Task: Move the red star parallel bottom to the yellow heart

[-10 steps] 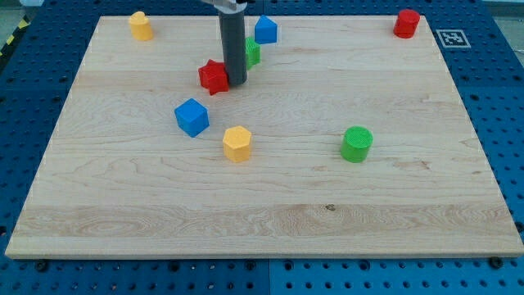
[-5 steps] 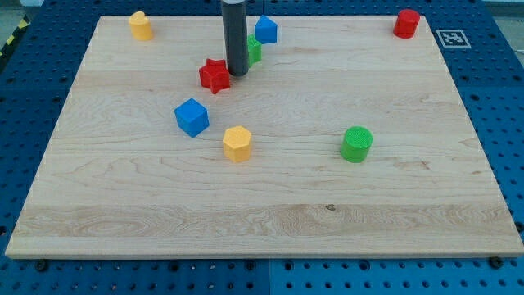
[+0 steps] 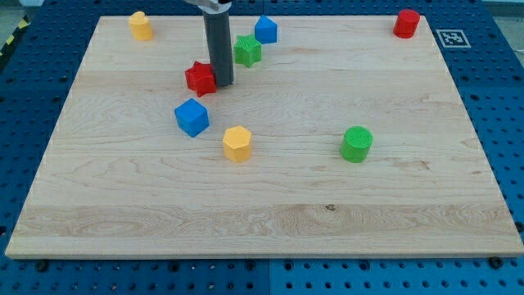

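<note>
The wooden board (image 3: 270, 205) fills most of the view, lying on a blue perforated table (image 3: 503, 90) that carries a small black-and-white marker tag (image 3: 449, 37) at the view's upper right. The dark rod (image 3: 219, 45) comes down from the view's top edge, and my tip (image 3: 223, 83) rests on the board in its upper-left part. It has no jaws and holds nothing; it simply presses against the right side of the red star (image 3: 200, 78), which lies touching it on the view's left. The yellow heart (image 3: 141, 25) sits near the board's top-left corner, well apart from the star, up and to the view's left of it.

A green block (image 3: 247, 50), star-shaped, stands just to the right of the rod and a little higher in the view, and a blue block (image 3: 265, 29) sits just above and right of that. A blue cube (image 3: 192, 116) lies below the star, with a yellow hexagonal block (image 3: 237, 143) below and right of the cube. A green cylinder (image 3: 356, 143) stands alone toward the view's right, and a red cylinder (image 3: 406, 23) sits near the top-right corner.
</note>
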### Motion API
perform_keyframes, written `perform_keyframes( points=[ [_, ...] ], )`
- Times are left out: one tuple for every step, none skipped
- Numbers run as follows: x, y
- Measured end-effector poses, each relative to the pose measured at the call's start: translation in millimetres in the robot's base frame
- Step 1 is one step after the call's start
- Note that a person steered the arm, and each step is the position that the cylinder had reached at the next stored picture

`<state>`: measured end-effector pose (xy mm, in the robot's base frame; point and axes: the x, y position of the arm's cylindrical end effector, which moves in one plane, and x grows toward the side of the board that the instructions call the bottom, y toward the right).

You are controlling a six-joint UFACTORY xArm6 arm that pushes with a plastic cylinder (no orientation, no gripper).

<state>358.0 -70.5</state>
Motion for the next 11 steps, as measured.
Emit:
perform_keyframes(
  points=[
    [4,-20],
    [4,-47],
    [4,-69],
    [4,-78],
    [4,-78],
    [4,-84],
    [4,-98],
    [4,-107],
    [4,-109],
    [4,-110],
    [4,-110]
  ],
)
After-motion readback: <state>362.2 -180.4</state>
